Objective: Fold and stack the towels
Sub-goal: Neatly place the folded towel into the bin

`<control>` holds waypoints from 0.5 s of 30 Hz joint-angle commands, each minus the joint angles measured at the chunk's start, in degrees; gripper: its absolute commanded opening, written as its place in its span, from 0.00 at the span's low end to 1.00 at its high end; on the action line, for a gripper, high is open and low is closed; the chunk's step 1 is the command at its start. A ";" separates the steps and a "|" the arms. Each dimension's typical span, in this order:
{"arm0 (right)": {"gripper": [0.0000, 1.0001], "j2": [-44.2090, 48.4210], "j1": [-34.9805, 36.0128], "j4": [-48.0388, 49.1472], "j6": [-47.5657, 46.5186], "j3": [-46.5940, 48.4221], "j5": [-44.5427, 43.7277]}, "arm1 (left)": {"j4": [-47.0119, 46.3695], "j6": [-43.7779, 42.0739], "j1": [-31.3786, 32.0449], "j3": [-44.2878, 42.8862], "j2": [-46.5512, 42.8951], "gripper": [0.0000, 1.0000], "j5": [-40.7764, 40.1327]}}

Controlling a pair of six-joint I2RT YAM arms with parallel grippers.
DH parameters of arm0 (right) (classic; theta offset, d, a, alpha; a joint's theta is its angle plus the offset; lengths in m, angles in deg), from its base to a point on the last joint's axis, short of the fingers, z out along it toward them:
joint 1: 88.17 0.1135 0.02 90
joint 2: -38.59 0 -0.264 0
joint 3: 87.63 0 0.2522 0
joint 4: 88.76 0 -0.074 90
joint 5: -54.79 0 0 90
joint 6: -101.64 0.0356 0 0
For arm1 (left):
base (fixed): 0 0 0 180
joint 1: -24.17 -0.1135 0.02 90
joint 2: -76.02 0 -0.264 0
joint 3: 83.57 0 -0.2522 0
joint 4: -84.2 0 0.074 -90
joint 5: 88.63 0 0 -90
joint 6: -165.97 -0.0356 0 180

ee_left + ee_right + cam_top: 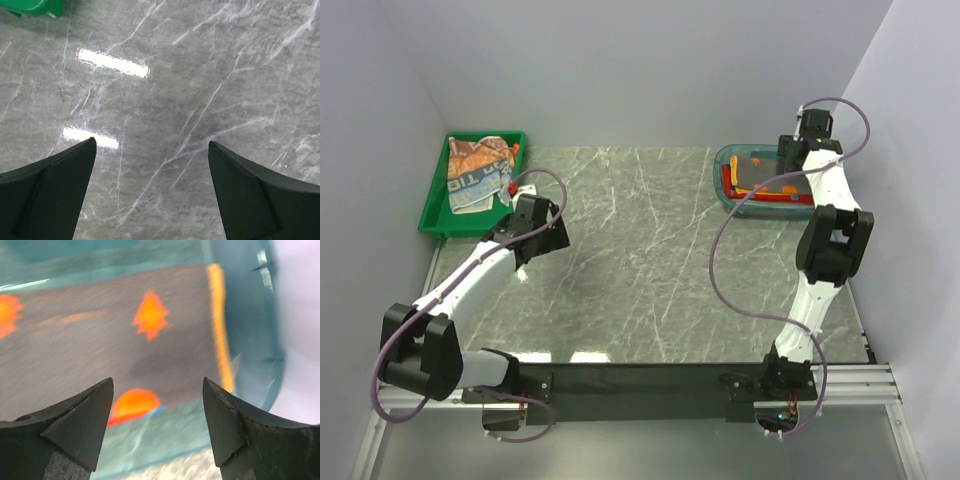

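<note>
Grey marbled desk under pale, plain walls, with both arms bolted at its near edge. At the far left corner stands a green tray holding a crumpled heap of towels: orange and brown cloth on top, and a whitish one with blue lettering on its near side. At the far right corner stands a clear blue tub, in which a grey towel with orange figures lies roughly flat, a red-orange edge showing along its near side. My left arm reaches toward the far left corner and ends just short of the tray, near its near right corner. My left fingers are spread wide apart with nothing between them. Below them my wrist camera records only bare marble with two lamp reflections, and a corner of the tray at the top left of that view. My right arm extends to the far right corner, its wrist over the tub. My right fingers are likewise parted and hold nothing. They hang above the grey towel, where I see an orange tree shape, an orange band along its right edge and the tub wall beyond. That view is blurred, so I cannot tell whether the fingertips touch the cloth.
</note>
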 commanded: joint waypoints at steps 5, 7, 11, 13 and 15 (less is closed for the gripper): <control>0.67 8.07 11.76 8.46 2.54 -5.01 4.78 | -0.81 -0.79 -0.23 -1.28 -5.06 0.99 0.18; 0.65 5.62 13.26 7.06 2.72 -3.86 2.86 | -0.99 -0.79 -0.23 -1.10 -6.29 0.99 0.44; 0.61 3.41 15.46 7.84 3.16 -3.33 1.79 | -0.99 -0.97 -0.23 -0.84 -7.79 0.99 0.79; 0.58 1.92 15.82 7.67 3.16 -2.98 0.82 | -0.99 -0.97 -0.31 -0.84 -8.23 0.99 0.88; 0.57 0.69 16.17 6.88 3.07 -1.66 -0.05 | -1.08 -1.06 -0.32 -0.84 -8.75 0.99 1.15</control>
